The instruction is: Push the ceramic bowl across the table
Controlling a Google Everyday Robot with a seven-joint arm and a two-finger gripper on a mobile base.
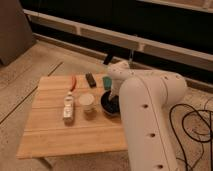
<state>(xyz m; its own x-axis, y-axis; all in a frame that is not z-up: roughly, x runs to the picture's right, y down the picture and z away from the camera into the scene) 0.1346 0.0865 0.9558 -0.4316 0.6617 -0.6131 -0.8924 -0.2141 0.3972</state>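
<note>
The jaws are hanging from the wrist of the white arm (150, 112) and dipping down at the ceramic bowl (106, 105), over its right half. They are merging with the dark bowl and the arm's bulk is covering part of them, so I cannot tell how far open they are or whether they are gripping anything. The bowl is lying directly under and around the jaws, and whether they are touching it cannot be told.

The bowl is sitting on the right side of the surface (75, 132), about a bowl's width in from its right edge, just beside a small white cup (86, 100) to its left. Further left a pale oblong object (68, 108) is lying lengthwise. Toward the far edge a thin red item (73, 82), a small dark block (90, 79) and a teal object (106, 81) are resting in a loose row.

The surface is showing light wood planks. It is standing on a speckled floor (25, 85), with dark cables (192, 127) looping at the right. Behind, a dark wall with pale rails (75, 25) is running across.

The bowl is looking round, shallow and glossy black.
</note>
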